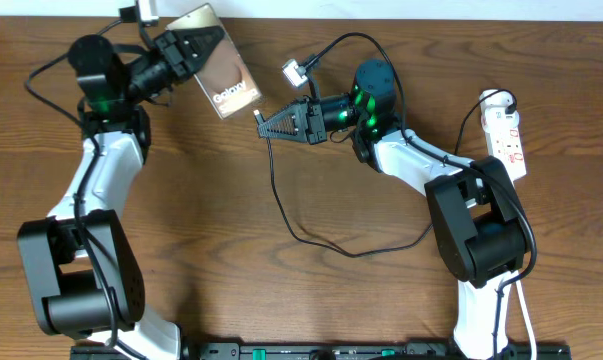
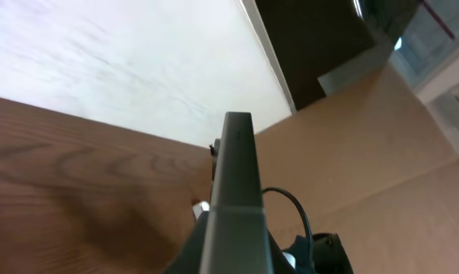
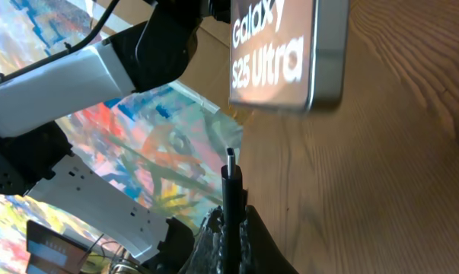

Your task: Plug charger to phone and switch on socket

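My left gripper is shut on the top end of the phone and holds it tilted above the table at the back left. In the left wrist view I see only the phone's thin grey edge running away from the jaws. My right gripper is shut on the charger, whose plug tip points to the back, toward the phone's lower end with a small gap between them. The right wrist view shows that black plug upright between the fingers, just below the phone with its white lettering. The white socket lies at the far right.
The charger's black cable hangs from my right gripper and loops across the middle of the table toward the right arm. A white cord runs from the socket area down the right side. A light wall edge borders the table's back.
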